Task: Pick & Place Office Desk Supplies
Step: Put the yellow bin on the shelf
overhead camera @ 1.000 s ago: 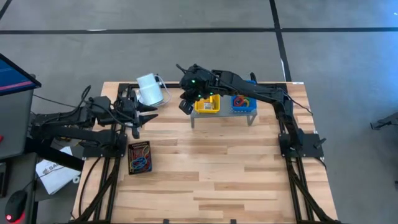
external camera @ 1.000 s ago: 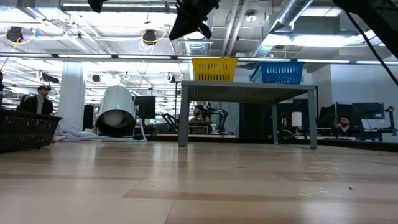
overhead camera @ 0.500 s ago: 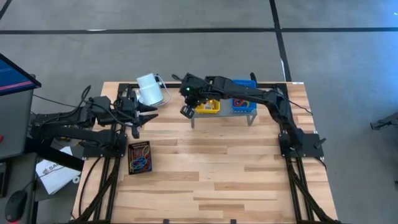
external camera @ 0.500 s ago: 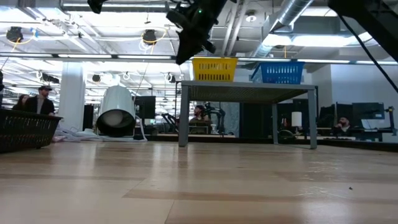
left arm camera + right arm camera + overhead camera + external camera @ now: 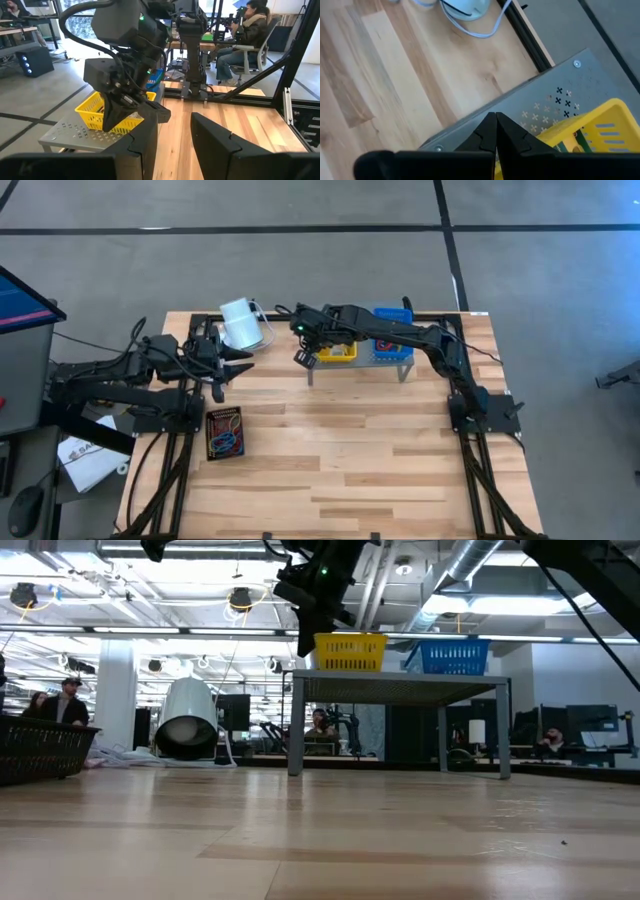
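The right gripper (image 5: 306, 357), pressed together, has swung nearer the yellow basket (image 5: 336, 351). The rubber bands (image 5: 226, 435) are light and floppy; pinch one strand.

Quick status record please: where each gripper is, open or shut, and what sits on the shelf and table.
right gripper: shut, empty, at the shelf's left end beside the yellow basket
left gripper: part open, empty, waiting at table's left
blue basket: on shelf, holds rubber bands
black tray: on table, holds rubber bands
white cylinder: back left
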You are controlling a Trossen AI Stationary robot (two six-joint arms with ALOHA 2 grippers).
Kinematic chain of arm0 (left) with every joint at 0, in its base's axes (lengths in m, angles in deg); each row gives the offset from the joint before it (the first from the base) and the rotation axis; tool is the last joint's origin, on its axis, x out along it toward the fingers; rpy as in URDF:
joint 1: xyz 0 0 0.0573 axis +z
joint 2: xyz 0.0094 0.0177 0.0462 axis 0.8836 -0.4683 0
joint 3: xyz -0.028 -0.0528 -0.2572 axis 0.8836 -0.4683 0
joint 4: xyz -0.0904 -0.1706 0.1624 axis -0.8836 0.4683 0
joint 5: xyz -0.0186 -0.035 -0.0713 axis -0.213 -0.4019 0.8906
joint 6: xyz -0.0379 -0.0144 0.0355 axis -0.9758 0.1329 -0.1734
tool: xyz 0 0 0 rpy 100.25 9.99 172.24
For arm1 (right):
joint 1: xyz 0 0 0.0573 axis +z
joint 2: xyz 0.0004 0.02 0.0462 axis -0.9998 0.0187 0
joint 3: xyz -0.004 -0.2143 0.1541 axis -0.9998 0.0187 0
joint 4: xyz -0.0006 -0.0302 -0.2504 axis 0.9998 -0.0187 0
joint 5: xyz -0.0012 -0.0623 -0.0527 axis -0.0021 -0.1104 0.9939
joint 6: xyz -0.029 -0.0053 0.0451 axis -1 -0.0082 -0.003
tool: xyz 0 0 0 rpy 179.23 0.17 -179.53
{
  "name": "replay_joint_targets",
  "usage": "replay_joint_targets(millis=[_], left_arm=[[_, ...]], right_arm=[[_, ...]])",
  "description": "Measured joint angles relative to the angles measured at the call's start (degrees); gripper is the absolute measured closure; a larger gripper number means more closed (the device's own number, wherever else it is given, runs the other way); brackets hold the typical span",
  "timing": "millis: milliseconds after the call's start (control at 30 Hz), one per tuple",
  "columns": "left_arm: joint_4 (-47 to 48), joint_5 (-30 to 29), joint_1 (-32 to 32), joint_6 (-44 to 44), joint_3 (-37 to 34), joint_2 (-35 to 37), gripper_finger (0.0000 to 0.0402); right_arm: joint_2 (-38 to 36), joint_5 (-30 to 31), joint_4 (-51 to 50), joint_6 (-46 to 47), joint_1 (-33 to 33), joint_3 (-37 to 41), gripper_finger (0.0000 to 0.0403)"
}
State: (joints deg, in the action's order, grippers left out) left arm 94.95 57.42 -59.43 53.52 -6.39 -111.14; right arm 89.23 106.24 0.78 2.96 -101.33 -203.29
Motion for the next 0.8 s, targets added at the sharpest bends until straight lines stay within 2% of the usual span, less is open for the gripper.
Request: replay_joint_targets(millis=[800], left_arm=[[1.79,0.0,0.01,-1.05,0.0,-0.02,0.0289]], right_arm=[[0.0,2.04,-1.32,1.59,-1.6,-0.03,0.0403]])
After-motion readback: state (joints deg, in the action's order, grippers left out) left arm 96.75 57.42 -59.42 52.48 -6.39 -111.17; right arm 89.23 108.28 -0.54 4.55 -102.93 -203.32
